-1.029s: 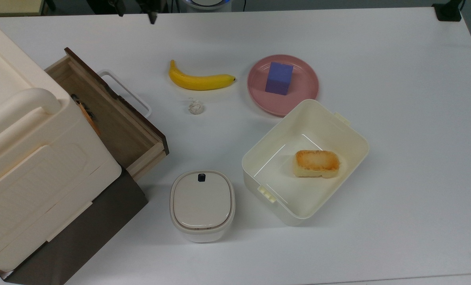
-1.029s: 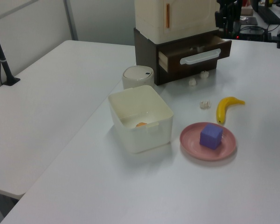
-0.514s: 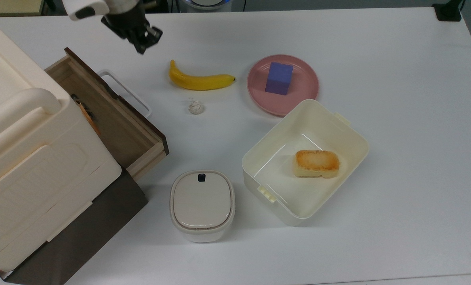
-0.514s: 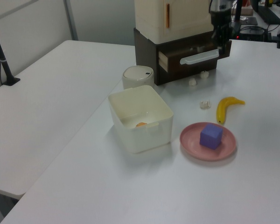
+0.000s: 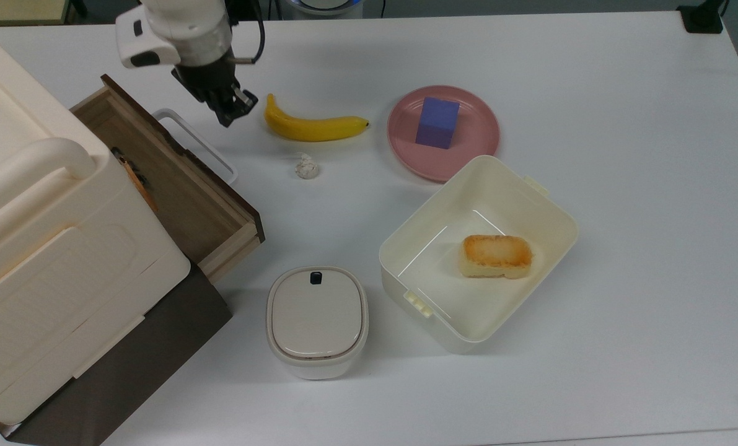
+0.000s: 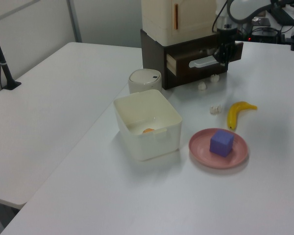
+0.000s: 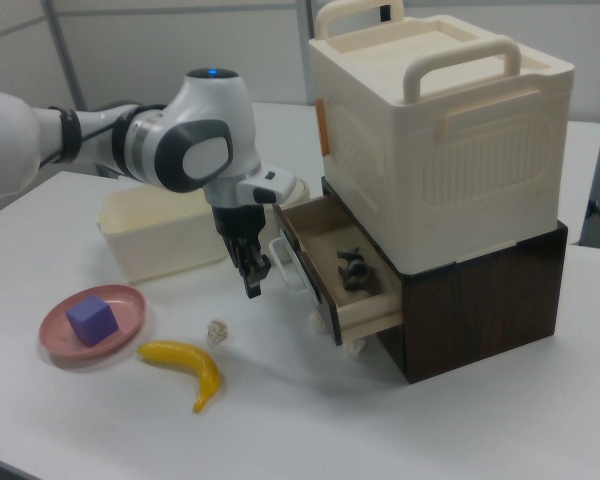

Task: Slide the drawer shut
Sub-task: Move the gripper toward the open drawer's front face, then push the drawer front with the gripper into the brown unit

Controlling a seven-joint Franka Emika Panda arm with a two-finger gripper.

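The drawer (image 5: 183,192) stands pulled out of the dark brown cabinet (image 5: 133,365), its light-wood tray open to the top view. Its dark front panel (image 6: 232,51) carries a white loop handle (image 5: 198,145). A small dark object (image 7: 352,268) lies inside the tray. My gripper (image 5: 232,113) hangs just in front of the panel, beside the handle's far end, between the handle and the banana (image 5: 313,127). Its fingers look shut with nothing in them. In the right view the gripper (image 7: 252,285) points down just left of the handle (image 7: 285,265).
A big cream case (image 5: 34,248) sits on the cabinet. On the table lie a crumpled white ball (image 5: 307,167), a pink plate (image 5: 477,145) with a blue cube (image 5: 437,122), a cream bin (image 5: 406,248) holding bread (image 5: 497,255), and a small lidded pot (image 5: 316,319).
The arm has come in from the top view's upper edge and lowered toward the drawer's front, ending beside the handle. The drawer has not moved.
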